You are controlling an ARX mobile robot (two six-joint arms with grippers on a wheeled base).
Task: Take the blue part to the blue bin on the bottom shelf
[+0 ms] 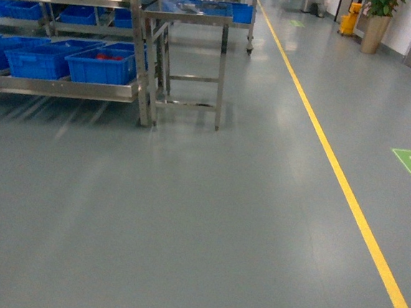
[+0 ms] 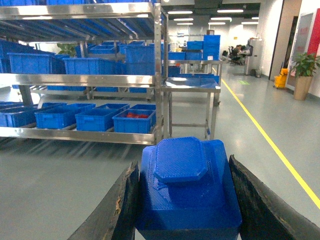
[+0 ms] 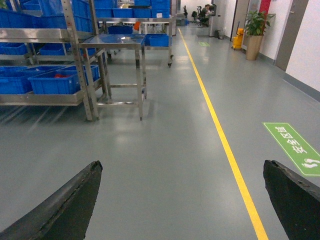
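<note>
Floor [image 1: 221, 220], smooth grey w/ a yellow line [image 1: 346, 188], stretches ahead of both sets of fingers. Stainless steel shelving rack [image 2: 100, 80] stands well beyond the left gripper [image 2: 186, 200], up-left of its fingers; blue plastic bins [image 2: 134, 121] line the bottom shelf. Small steel table [image 2: 192, 87] stands just right of the rack. Between the left gripper's black fingers [image 2: 117, 210], clamped on both sides: blue 3D-printed block part w/ raised octagonal top [image 2: 187, 187]. Right gripper [image 3: 182, 200] fingers spread wide apart, only floor between them.
</note>
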